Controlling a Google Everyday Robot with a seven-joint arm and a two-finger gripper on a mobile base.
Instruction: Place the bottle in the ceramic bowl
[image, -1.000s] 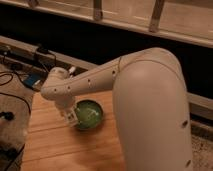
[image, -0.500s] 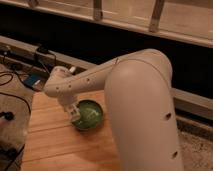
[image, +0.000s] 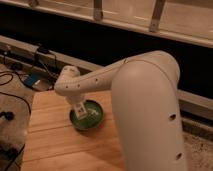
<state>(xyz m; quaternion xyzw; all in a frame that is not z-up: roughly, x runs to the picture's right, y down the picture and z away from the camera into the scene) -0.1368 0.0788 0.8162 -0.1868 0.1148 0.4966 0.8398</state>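
now hand (image: 81, 113) hangs over ceramic bowl (image: 95, 120) on table (image: 50, 140).

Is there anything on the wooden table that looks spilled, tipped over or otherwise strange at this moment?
Nothing stands out. The ceramic bowl sits upright on the wooden table with no spill around it. The pincer hangs over the bowl's left part, and the bottle cannot be made out there.

Wooden table (image: 55, 145) — dark wall (image: 75, 37) behind (cables (image: 20, 75) left); claw (image: 81, 112) above.
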